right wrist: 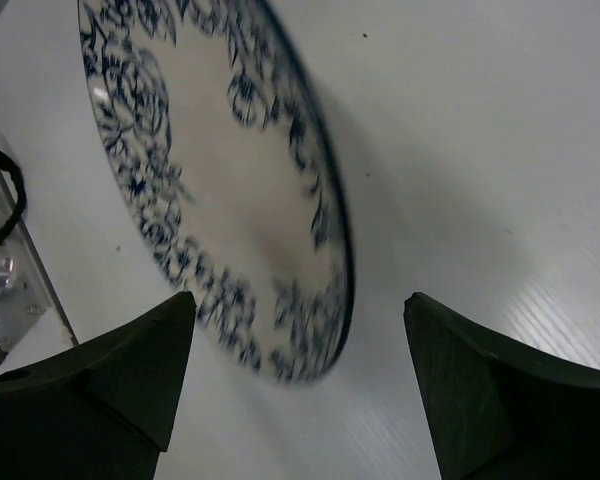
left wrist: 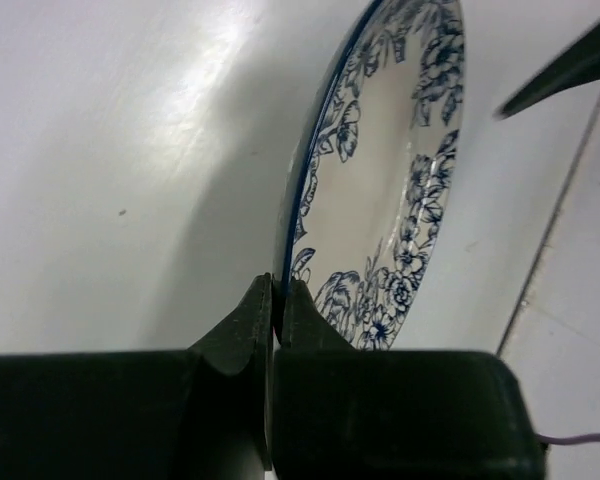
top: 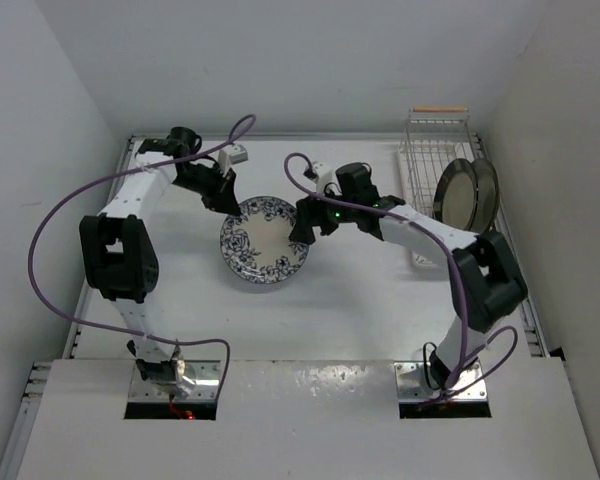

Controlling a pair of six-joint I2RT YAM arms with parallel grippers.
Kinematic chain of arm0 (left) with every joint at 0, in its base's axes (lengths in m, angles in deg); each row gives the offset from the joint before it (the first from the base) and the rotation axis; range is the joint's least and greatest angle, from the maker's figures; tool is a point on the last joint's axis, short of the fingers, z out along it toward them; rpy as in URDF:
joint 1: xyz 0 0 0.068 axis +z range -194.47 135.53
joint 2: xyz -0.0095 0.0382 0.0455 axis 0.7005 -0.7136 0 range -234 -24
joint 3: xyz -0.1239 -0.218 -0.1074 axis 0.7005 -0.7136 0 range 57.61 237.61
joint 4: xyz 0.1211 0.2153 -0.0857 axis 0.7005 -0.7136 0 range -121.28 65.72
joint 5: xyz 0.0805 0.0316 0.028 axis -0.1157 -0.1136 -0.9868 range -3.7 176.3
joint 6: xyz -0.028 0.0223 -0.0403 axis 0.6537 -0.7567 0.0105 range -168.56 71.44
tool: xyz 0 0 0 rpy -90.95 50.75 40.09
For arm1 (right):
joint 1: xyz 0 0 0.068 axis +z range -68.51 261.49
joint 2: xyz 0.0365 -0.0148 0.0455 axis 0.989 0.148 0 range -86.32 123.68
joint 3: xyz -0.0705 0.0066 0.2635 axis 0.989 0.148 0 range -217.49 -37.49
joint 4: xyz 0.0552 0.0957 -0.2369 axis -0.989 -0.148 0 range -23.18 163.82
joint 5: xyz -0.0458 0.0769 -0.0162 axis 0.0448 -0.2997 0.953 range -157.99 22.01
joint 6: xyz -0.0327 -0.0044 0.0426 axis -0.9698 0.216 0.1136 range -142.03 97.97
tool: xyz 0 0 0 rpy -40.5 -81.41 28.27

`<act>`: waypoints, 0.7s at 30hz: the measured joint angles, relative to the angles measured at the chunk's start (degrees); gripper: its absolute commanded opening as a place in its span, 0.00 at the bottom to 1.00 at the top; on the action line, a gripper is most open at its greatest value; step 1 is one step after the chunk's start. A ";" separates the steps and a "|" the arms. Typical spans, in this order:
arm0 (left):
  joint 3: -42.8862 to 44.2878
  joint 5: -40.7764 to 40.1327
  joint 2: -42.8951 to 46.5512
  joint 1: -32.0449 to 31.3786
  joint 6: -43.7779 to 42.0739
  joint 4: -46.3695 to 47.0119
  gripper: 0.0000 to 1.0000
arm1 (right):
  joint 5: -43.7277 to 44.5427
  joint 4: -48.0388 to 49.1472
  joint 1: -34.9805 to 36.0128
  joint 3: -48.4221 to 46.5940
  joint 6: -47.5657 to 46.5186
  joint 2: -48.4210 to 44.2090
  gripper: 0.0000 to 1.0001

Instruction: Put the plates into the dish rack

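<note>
The white plate with blue floral pattern (top: 265,242) is mid-table, held lifted and tilted. My left gripper (top: 227,203) is shut on its far-left rim; in the left wrist view the fingers (left wrist: 250,320) pinch the rim of the plate (left wrist: 390,180). My right gripper (top: 303,226) is open at the plate's right edge; in its wrist view the gripper (right wrist: 300,350) has its jaws wide apart, with the plate's rim (right wrist: 210,170) just ahead of them, not touched. Two cream plates (top: 467,192) stand on edge in the white wire dish rack (top: 425,165) at the right.
The rack has a wooden bar handle (top: 440,109) at its far end and stands against the right wall. A purple cable (top: 55,230) loops from the left arm. White walls enclose the table on the left, back and right.
</note>
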 measured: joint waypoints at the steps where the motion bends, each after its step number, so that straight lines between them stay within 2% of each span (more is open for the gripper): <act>1: 0.26 1.09 0.15 -0.61 -0.74 -0.85 0.00 | -0.59 0.98 0.57 -0.92 1.01 1.86 0.82; 2: 0.26 2.01 0.15 -0.96 -1.27 -1.73 0.00 | -1.16 2.40 1.05 -1.70 1.86 3.58 0.77; 4: 0.24 3.19 -0.13 -1.31 -2.40 -4.02 0.00 | -2.05 5.33 1.77 -2.03 3.61 5.84 0.58; 5: 0.24 3.30 -0.26 -1.36 -3.06 -5.01 0.00 | -2.60 6.49 2.03 -2.03 4.48 6.71 0.38; 6: 0.24 3.21 -0.28 -1.36 -3.45 -5.33 0.00 | -3.04 7.41 2.16 -2.03 5.33 7.37 0.38; 7: 0.24 3.15 -0.31 -1.33 -3.91 -5.62 0.00 | -3.63 8.50 2.40 -2.05 6.78 8.11 0.18; 9: 0.24 2.64 -0.33 -1.25 -4.79 -5.66 0.00 | -5.07 10.88 2.45 -2.05 8.68 9.53 0.00; 10: 0.24 2.40 -0.33 -1.05 -4.83 -5.33 0.06 | -6.71 11.43 2.29 -1.92 9.25 9.68 0.00; 11: 0.26 2.38 -0.44 -0.74 -4.46 -4.50 0.31 | -7.30 12.48 2.34 -1.57 9.86 9.62 0.00; 14: 0.83 3.04 -0.46 -0.09 -0.15 -3.54 0.68 | -5.86 13.75 2.67 -0.74 10.54 8.59 0.00; 18: 2.75 -3.08 -0.44 -0.07 8.44 -0.55 0.81 | -2.10 10.08 1.38 -0.11 9.60 4.92 0.00; 20: 3.91 -12.79 -0.44 -0.04 14.47 1.84 0.85 | 2.10 5.73 -0.81 -0.92 7.72 1.07 0.00; 21: 4.52 -17.75 -0.44 -0.02 16.46 2.38 0.99 | 4.33 2.54 -1.92 -2.54 6.08 -0.52 0.00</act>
